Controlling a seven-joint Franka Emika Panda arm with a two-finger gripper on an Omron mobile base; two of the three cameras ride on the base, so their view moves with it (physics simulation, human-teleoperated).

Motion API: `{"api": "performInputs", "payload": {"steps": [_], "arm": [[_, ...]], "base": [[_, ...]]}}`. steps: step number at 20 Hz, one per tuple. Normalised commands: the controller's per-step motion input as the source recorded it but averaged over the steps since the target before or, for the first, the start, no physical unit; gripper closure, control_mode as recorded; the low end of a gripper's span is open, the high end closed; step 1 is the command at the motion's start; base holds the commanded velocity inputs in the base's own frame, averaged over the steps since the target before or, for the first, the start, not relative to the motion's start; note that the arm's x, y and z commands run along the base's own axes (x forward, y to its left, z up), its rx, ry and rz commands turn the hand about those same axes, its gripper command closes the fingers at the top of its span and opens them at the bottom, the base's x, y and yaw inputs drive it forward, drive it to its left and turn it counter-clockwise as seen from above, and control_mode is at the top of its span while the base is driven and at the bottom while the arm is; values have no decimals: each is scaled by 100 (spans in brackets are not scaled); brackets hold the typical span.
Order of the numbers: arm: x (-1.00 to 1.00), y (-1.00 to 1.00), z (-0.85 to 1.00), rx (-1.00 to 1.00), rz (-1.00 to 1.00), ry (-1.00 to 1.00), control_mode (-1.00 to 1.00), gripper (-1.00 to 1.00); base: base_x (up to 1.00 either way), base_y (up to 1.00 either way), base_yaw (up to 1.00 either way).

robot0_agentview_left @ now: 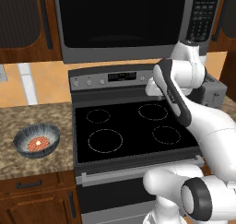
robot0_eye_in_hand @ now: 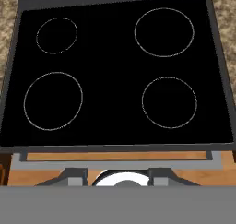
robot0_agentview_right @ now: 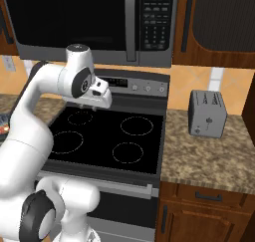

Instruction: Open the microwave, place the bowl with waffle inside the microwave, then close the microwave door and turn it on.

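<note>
Gripper (robot0_agentview_right: 102,102) half-spread, holding nothing, aimed straight down over the stove (robot0_agentview_left: 129,126), likely parked pre-reach; left to right: bowl (robot0_agentview_left: 37,140) with waffle (robot0_agentview_left: 38,144) waits on left counter (robot0_agentview_left: 27,121), microwave (robot0_agentview_left: 124,20) above stove, door (robot0_agentview_left: 120,18) shut.

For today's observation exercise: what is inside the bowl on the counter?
A waffle, a small reddish-orange disc, lies flat in the middle of the bowl. The part of the bowl's bottom beneath the waffle is covered and cannot be seen.
</note>
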Motion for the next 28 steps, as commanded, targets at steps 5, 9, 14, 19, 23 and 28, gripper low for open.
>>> {"api": "performInputs", "payload": {"steps": [5, 9, 14, 19, 23, 28], "arm": [[-44, -22, 54, 0, 2, -42, -100, -100], [-28, -44, 86, 0, 0, -77, -100, -100], [18, -22, 7, 0, 0, -7, -100, -100], [73, -31, 73, 0, 0, -45, -100, -100], [81, -28, 90, 0, 0, -37, -100, -100], [72, -19, 87, 0, -5, -27, -100, -100]], "base": [[0, 0, 0], [0, 0, 0], [0, 0, 0], [0, 0, 0], [0, 0, 0], [0, 0, 0]]}}
